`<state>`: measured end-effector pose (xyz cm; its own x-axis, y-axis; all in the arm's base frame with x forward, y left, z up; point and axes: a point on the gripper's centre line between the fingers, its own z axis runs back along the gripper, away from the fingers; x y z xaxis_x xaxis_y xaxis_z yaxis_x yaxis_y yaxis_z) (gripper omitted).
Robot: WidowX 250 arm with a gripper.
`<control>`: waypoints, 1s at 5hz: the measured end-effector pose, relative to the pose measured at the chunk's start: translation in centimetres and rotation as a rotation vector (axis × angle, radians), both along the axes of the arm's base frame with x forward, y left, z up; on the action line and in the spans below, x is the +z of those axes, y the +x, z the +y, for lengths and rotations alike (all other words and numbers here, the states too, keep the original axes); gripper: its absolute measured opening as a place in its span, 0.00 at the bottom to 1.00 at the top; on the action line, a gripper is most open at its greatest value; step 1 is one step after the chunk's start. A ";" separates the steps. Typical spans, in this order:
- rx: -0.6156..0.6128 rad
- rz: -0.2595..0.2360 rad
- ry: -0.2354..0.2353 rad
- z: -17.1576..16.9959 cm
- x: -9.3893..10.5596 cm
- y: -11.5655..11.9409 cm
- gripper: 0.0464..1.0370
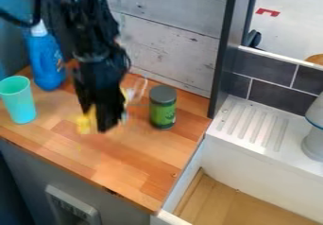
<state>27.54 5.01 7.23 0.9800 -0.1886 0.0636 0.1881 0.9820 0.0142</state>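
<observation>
The black gripper hangs over the wooden counter, left of a green can with a dark lid. Close against its left side shows a small yellow thing, partly hidden behind the gripper; whether the two touch, I cannot tell. Something pale and see-through with a bit of yellow shows just right of the gripper, also partly covered by it. A blue bottle with a white top stands upright at the back left. In front of that bottle, farther left, is a turquoise cup, upright.
The wooden counter ends at a front edge and, on the right, at a white sink with a ribbed drainboard. A grey-white object stands at the far right. A dark upright post rises behind the counter's right corner.
</observation>
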 end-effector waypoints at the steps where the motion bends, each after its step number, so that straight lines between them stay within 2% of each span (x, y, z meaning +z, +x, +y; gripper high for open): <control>1: 0.054 -0.058 0.039 2.0 1.7 2.3 0.41; 2: 0.165 -0.020 0.077 3.9 0.3 5.2 0.41; 3: 0.219 0.011 0.063 6.2 -0.7 7.0 0.41; 4: 0.272 0.104 0.043 8.2 -3.5 8.4 0.41; 5: 0.277 0.150 0.028 8.6 -5.2 9.3 0.41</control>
<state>36.88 13.59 2.02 0.9924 0.0874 -0.0867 -0.0848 0.9958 0.0339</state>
